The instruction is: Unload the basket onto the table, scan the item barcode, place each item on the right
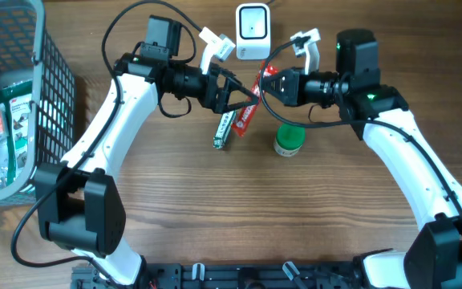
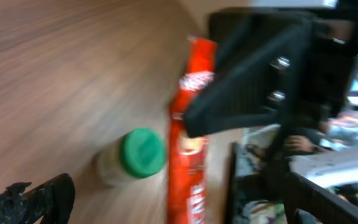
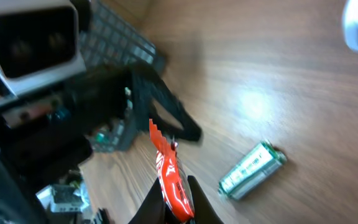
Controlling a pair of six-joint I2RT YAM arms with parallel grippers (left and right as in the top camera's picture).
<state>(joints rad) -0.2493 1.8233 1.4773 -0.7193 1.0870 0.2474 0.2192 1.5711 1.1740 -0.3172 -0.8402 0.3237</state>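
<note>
A brown wooden desk carries everything. A black wire basket is set at its left edge and a white box-shaped barcode scanner at the far middle. On the right gripper the jaws are pinched shut on one long edge of a flat red foil packet. The packet is held up between the two arms, near the scanner. On the left gripper the jaws are spread wide, close beside the packet but closed on nothing. The packet is judged light, thin and floppy, with a slick, crinkly skin, so a hold at an edge is best and leaves the faces uncovered. White lettering and a saw-toothed end seam are shown, but no barcode can be made out. A small green-lidded jar and a green-and-white packet are seen on the desk nearby.
</note>
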